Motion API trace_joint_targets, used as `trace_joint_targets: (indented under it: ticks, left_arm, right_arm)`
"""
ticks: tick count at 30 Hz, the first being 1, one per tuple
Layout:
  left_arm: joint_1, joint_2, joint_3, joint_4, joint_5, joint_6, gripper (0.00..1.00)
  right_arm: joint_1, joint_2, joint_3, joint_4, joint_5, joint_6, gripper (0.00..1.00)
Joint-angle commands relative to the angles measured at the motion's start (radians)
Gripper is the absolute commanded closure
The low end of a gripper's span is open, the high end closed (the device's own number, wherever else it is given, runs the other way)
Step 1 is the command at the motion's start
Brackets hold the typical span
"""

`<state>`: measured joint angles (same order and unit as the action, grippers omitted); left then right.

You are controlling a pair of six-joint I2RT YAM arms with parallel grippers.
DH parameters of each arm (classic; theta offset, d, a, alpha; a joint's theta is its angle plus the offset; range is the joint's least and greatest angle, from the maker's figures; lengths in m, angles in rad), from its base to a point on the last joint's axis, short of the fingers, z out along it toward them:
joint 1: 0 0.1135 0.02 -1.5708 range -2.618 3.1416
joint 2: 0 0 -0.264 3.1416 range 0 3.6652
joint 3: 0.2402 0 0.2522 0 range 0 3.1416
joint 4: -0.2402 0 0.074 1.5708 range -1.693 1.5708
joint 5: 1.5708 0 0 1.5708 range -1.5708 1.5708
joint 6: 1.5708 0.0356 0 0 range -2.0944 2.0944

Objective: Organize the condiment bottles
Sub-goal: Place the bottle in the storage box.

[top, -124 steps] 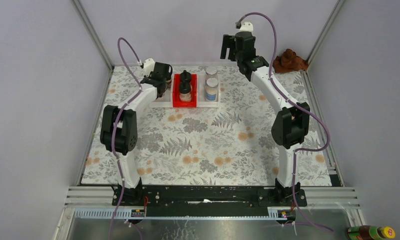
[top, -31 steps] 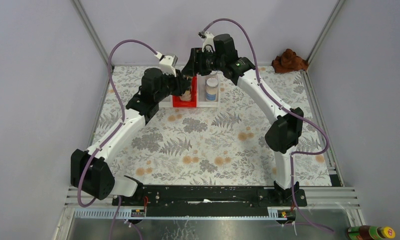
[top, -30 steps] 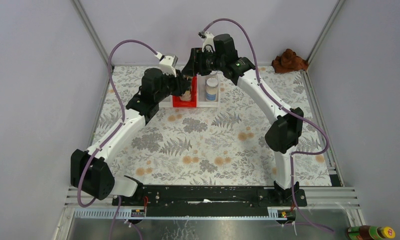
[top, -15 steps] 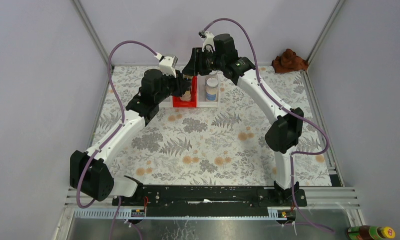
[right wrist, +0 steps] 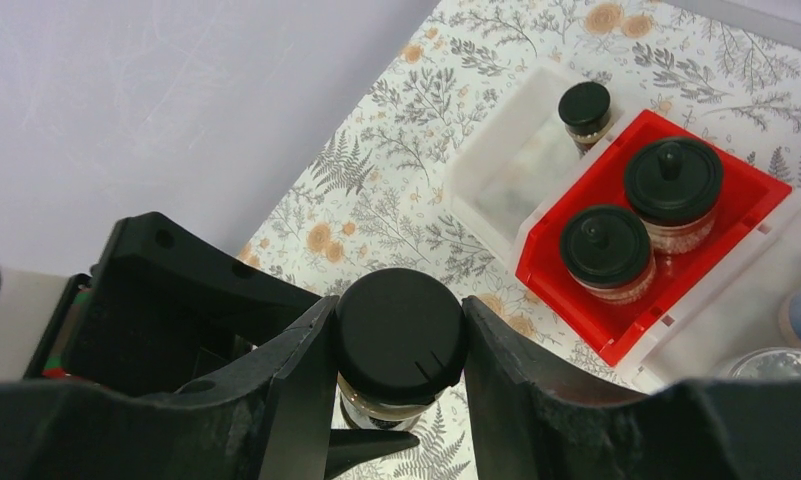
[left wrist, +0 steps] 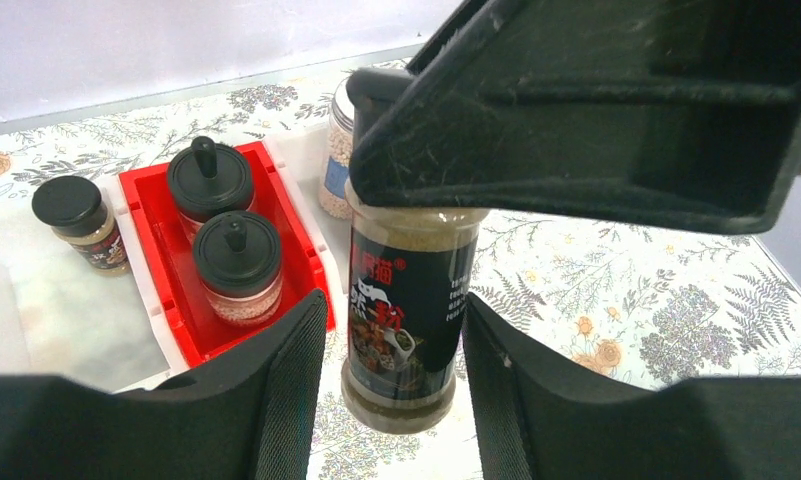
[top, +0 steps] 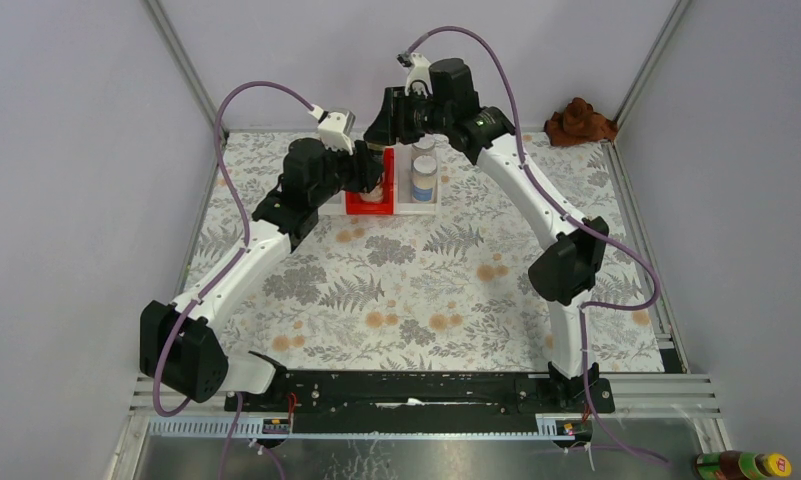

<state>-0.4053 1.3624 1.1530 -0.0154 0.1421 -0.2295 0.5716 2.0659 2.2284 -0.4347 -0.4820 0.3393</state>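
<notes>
Pinched at the cap by right gripper (right wrist: pixel 396 330): dark jar (left wrist: pixel 408 290), lifted beside red tray (left wrist: pixel 171 280). Around its body, left gripper (left wrist: pixel 394 320) slack, gap on one side. Behind, blue-label jar (left wrist: pixel 338 160) mostly hidden.

White-shelled arms (top: pixel 238 268) are being joined by black housings (top: pixel 184 352); purple cables (top: pixel 266 87) are being looped at upper centre; the left gripper (left wrist: pixel 391 312) is being seen matte black.

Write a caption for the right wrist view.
Right gripper clamps a black-capped jar; two domed-cap jars sit in the red bin.
</notes>
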Motion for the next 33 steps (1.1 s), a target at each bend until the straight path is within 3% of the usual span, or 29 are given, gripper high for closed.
trace_joint_targets:
  ticks: [1, 12, 22, 33]
  left_arm:
    - [-0.006, 0.007, 0.024, 0.017, -0.036, 0.01, 0.44]
    - [-0.004, -0.033, 0.087, -0.082, -0.187, -0.036, 0.41]
    - [-0.004, -0.122, 0.183, -0.322, -0.405, -0.276, 0.4]
    - [-0.004, -0.206, 0.203, -0.488, -0.418, -0.403, 0.4]
  right_arm:
    - [0.006, 0.022, 0.077, -0.006, -0.031, -0.018, 1.0]
    - [0.005, 0.068, 0.089, 0.026, -0.047, -0.044, 1.0]
    - [0.031, 0.204, 0.187, 0.097, -0.083, -0.084, 1.0]
    - [0.109, 0.385, 0.311, 0.219, -0.067, -0.177, 1.0]
